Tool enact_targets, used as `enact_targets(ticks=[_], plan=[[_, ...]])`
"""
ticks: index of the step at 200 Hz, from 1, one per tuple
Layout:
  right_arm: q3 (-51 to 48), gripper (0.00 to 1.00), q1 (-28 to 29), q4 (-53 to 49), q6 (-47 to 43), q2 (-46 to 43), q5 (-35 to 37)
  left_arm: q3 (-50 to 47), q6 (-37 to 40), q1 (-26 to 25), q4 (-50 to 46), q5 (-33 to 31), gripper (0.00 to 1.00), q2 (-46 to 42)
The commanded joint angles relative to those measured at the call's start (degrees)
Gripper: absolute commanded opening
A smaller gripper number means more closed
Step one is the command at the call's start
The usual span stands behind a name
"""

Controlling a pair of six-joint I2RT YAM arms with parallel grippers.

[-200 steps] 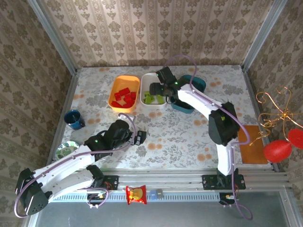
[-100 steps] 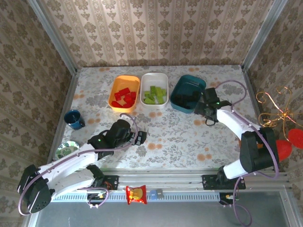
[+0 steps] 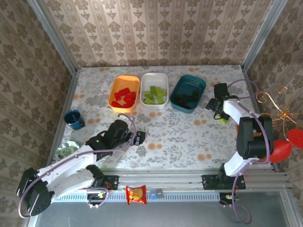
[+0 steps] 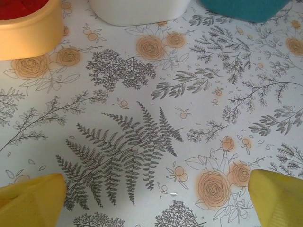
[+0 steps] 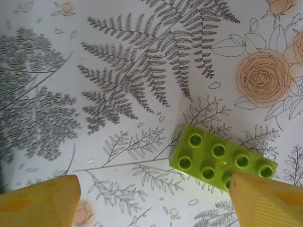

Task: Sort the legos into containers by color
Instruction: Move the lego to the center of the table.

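Currently, my right pincer [image 5: 151, 201] stands with its jaws wide, holding nothing. A lime green lego [image 5: 221, 163] lies flat on the desk [image 5: 94, 71] between its yellow fingers [image 5: 40, 201], studs up, one end partly hidden by a fingertip. My left pincer [image 4: 154, 198] is likewise spread wide and empty over the desk. Ahead of the left pincer stand the orange tray [image 4: 28, 33], white tray [image 4: 137, 12] and teal tray [image 4: 246, 7] in a row. In the top view, red legos [image 3: 124, 97] lie in the orange tray, green legos [image 3: 155, 94] in the white and black legos [image 3: 187, 98] in the teal. The teal tray sits near the right pincer, on its left-arm side.
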Motion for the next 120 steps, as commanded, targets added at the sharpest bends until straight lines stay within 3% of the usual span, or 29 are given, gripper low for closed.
enact_targets(ticks=[1,66,120], plan=[[1.8,0.84,-1.49,-0.85,-0.22,2.85,1.38,-0.76,0.36,0.79,-1.13,0.11,1.0,-1.96],[0.33,0.82,-0.85,0.03,3.33,6.34,-9.0,-0.67,0.9,2.01,-2.68,-0.02,1.0,-4.12],[-10.67,0.81,6.08,2.47,11.24,-2.58,-12.95,-0.9,0.72,2.51,-2.02,0.25,1.0,-4.45]])
